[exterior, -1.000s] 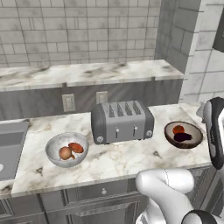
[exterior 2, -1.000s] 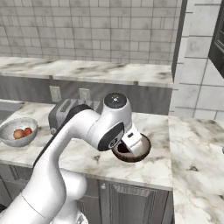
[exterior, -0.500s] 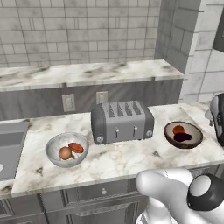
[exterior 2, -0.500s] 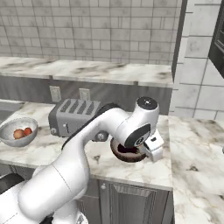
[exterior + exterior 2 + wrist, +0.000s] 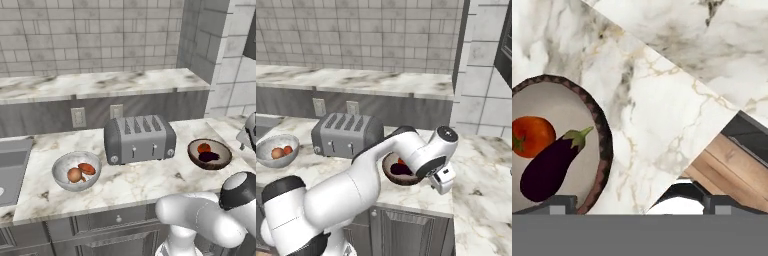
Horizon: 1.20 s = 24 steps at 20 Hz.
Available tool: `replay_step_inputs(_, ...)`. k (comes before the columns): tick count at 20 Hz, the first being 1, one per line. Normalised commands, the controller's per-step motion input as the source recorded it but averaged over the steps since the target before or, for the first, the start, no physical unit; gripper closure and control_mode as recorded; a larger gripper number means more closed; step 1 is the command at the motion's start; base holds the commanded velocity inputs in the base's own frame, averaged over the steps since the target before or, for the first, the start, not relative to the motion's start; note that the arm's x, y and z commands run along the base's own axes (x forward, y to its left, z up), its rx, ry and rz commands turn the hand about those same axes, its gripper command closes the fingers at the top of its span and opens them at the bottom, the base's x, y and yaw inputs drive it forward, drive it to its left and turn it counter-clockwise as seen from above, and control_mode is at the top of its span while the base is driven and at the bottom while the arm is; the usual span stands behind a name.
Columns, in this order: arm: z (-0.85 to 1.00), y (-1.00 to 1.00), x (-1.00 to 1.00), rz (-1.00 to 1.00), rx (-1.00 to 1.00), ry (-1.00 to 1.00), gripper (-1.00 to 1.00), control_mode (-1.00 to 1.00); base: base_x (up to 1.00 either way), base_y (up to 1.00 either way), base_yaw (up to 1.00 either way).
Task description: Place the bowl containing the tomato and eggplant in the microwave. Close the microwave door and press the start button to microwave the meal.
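Bowl sits on the marble counter, right of the toaster, near the counter's front edge. Tomato and eggplant are inside it, touching, tomato toward the back. Hand view has the same bowl at the left edge, eggplant lying diagonal below the tomato, green stem up-right.

Gripper is spread wide, nothing between the tips. One fingertip lines up over the bowl's near rim, the other is over the counter edge. Bowl is offset to the left of the gripper's centre, not gripped. Can't tell whether that tip touches the rim.

Arm pose: right base view shows the white arm arcing from lower left across the front of the bowl, wrist bent down at its right rim, partly covering it. Left base view catches the elbow low right and the hand clipped at the right edge.

Left base view adds a second bowl with two small brownish items, left of the toaster, and wall outlets behind. Hand view adds wood flooring past the counter edge.
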Motion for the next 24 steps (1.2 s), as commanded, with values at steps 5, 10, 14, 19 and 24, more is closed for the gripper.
replay_step_inputs(5,-0.29,0.04,0.40,0.01,0.00,0.00,-1.00,-1.00,0.00,0.00,0.00)
replay_step_inputs(10,-0.36,0.04,0.45,0.02,0.00,0.00,-1.00,-1.00,0.00,0.00,0.00)
replay_step_inputs(14,-0.40,0.01,0.41,0.02,0.00,0.00,-1.00,-1.00,0.00,0.00,0.00)
replay_step_inputs(19,-0.37,0.00,0.32,0.02,0.00,0.00,-1.00,-1.00,0.00,0.00,0.00)
replay_step_inputs(24,-0.28,0.00,0.29,0.00,0.00,0.00,-1.00,-1.00,0.00,0.00,0.00)
